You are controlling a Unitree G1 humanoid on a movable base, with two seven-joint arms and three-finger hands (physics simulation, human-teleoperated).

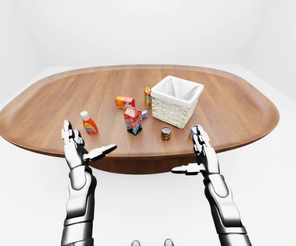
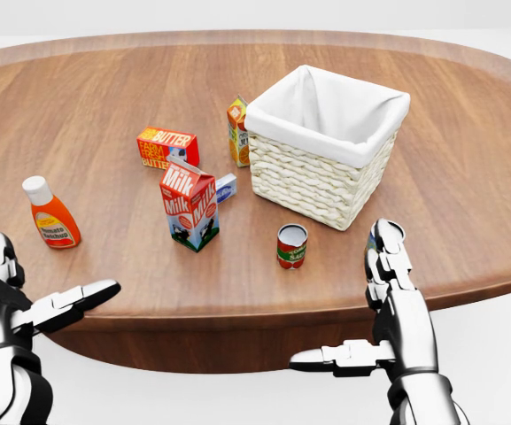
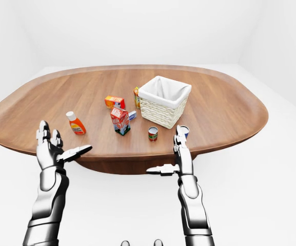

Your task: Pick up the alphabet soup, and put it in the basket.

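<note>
Right hand [image 2: 388, 301], fingers spread and empty, should reach squarely over the alphabet soup [image 2: 291, 245] just behind that hand

walls: plain white | floor: white | furniture: oval wooden table [image 1: 230, 97] | light: soft, even

The bench [image 2: 468, 177] is warm brown with wood grain. The basket [image 2: 313, 181] is pale cream weave with a white cloth lining. The tomato sauce [image 2: 291, 246] can is red with a green band and silver top. The milk carton [image 2: 189, 205] is red, white and blue, the butter box [image 2: 166, 147] orange-red, the ketchup bottle [image 2: 51, 214] orange, white-capped. Both hands are glossy silver with black joints
</note>
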